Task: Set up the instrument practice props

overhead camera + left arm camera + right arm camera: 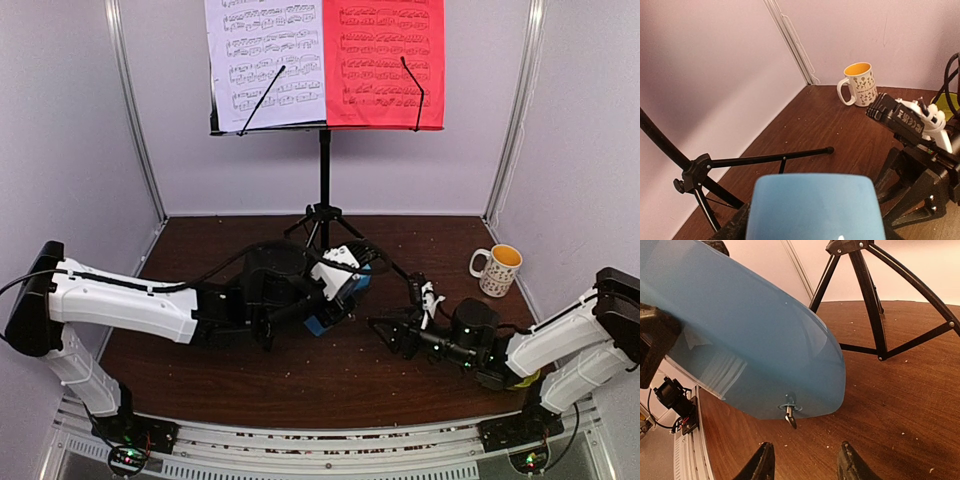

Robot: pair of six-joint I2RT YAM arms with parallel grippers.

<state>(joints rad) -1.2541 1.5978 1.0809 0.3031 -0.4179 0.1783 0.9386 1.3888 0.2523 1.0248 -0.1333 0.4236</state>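
Note:
The black music stand (324, 170) rises at the back of the table on tripod legs (870, 300), with a white music sheet (265, 60) and a red music sheet (385, 60) side by side on its desk. My left gripper (335, 295) is shut on the blue metronome (318, 322) and holds it tilted over mid-table; its blue body (812, 210) fills the bottom of the left wrist view. My right gripper (805, 465) faces the metronome (740, 335) from the right, just short of a small metal key (790, 416) on it. Its jaws are open with only wood between them.
A white mug (497, 270) with a yellow inside stands at the back right near the wall. A tripod leg (765, 159) stretches along the table towards the metronome. A yellow-green rim (952, 100) peeks from behind the right arm. Walls close the table at the back and sides.

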